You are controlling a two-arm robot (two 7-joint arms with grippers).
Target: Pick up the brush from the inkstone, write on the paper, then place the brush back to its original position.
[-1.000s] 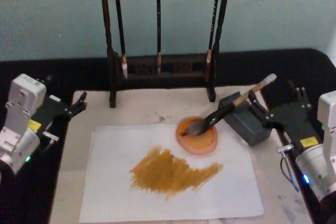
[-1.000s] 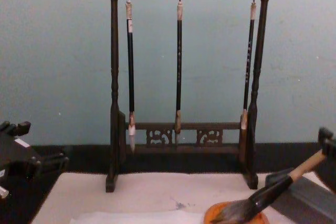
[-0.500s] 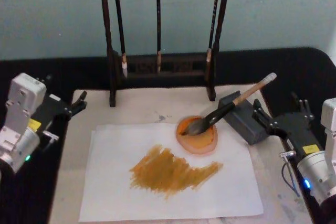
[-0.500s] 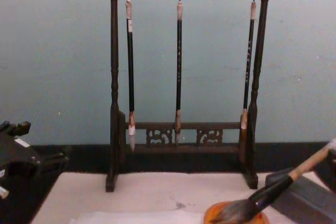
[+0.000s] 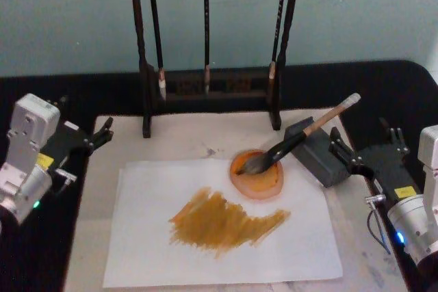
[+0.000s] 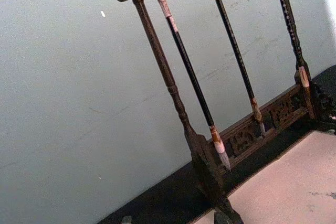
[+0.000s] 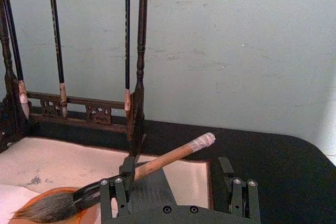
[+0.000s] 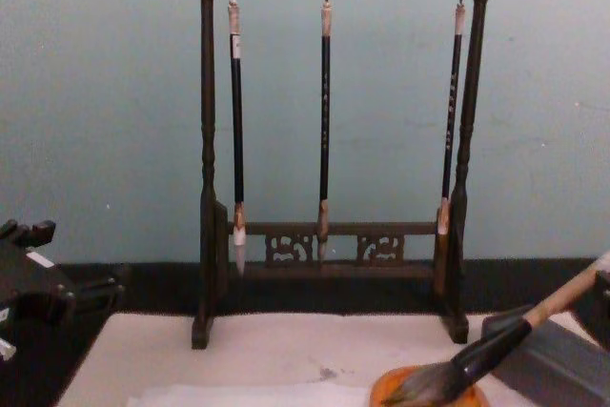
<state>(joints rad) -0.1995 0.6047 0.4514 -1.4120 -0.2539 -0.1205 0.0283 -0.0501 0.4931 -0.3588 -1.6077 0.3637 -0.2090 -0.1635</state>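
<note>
1. Wall (image 5: 356,11): plain pale blue-green surface behind the whole scene, faintly scuffed and streaked, evenly lit.
2. Counter (image 5: 68,90): black top with a rounded far right corner, meeting the wall along a straight line.
3. Mat (image 5: 198,135): dull off-white sheet lying on the counter, marked with a small grey smudge.
4. Brush rack (image 8: 329,245): dark carved wooden stand at the mat's far edge, two turned posts, ornamented top rail, fretwork lower rail.
5. Slim brushes (image 8: 324,121): three, black-shafted, hung by their ends from the top rail, tips down.

brush (image 5: 294,143) across inkstone (image 5: 320,152), tuft in dish (image 5: 256,177).
</note>
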